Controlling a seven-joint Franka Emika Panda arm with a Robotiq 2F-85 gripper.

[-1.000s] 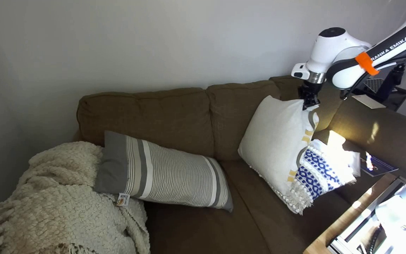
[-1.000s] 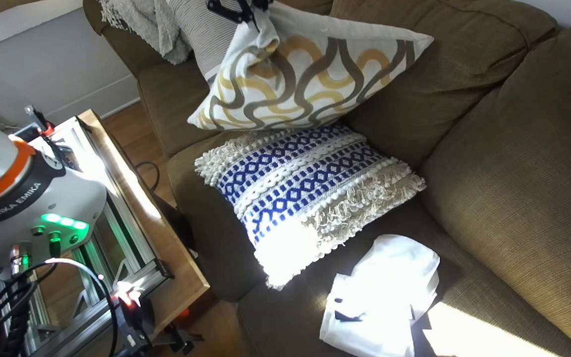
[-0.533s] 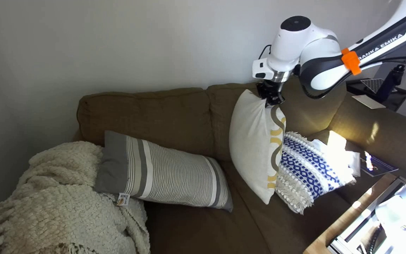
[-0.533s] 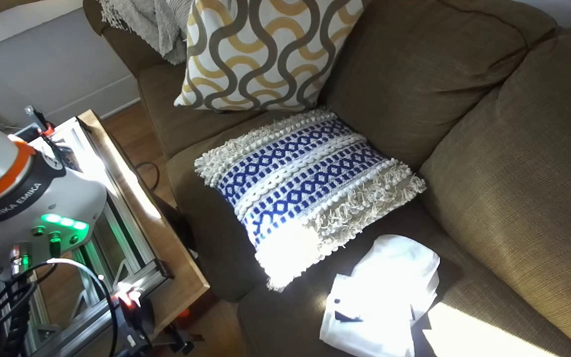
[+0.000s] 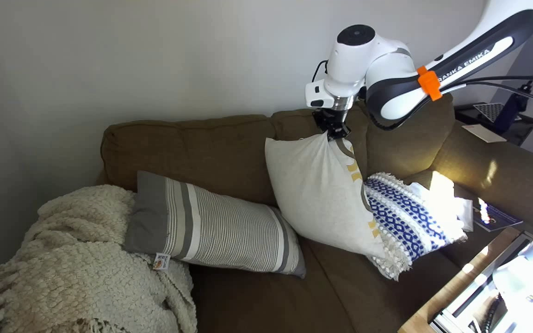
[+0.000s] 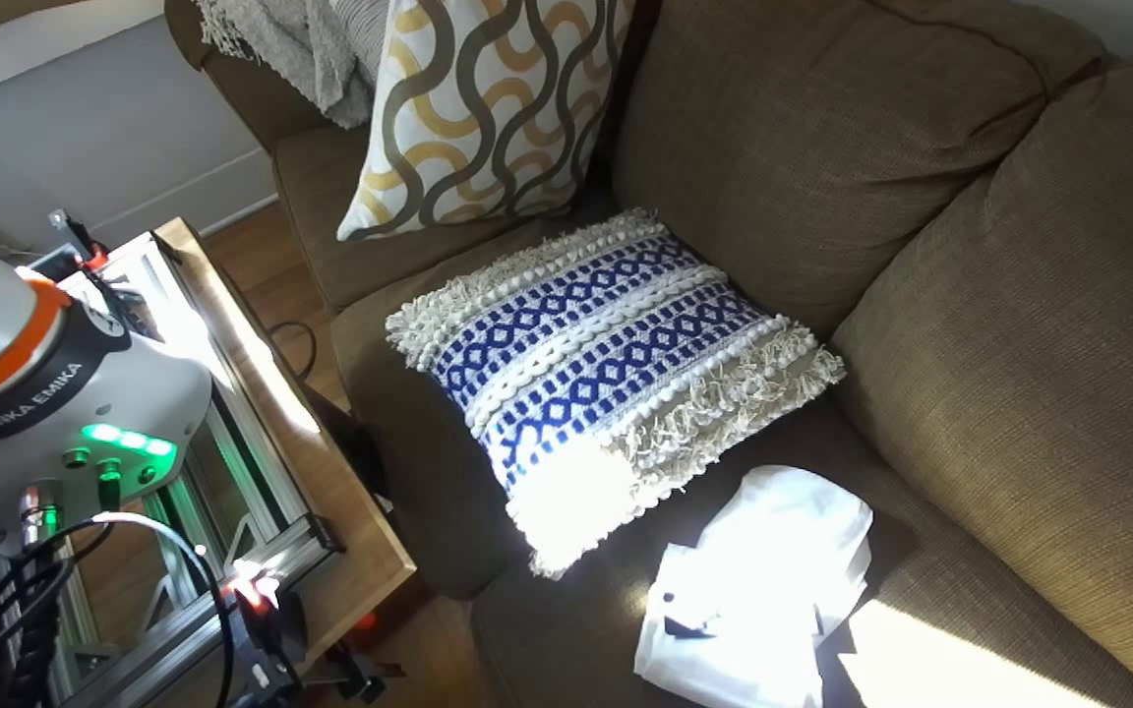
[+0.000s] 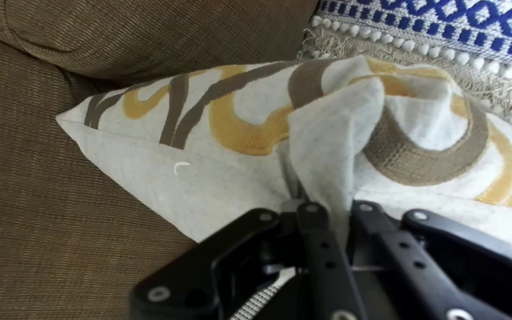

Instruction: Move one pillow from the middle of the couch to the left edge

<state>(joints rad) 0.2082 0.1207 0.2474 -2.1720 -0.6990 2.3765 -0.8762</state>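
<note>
Cream-white and swirl-patterned, the pillow [image 5: 312, 194] is hanging beneath the fingers [image 7: 314, 218], which are pinching its bunched upper edge. Below them, the blue-and-white cushion [image 6: 586, 344] is lying on the couch surface [image 5: 271, 296] beside the pillow.

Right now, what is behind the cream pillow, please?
Behind the pillow, an exterior view shows the couch's backrest and some of the blue cushion; covered parts are hidden.

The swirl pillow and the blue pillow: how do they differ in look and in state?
The swirl pillow has brown and gold curves; the blue pillow is fringed, with blue diamond rows. The swirl pillow has its cloth bunched and pinched in the claw; the blue pillow lies on the couch, ungripped. Both have white in their design.
</note>
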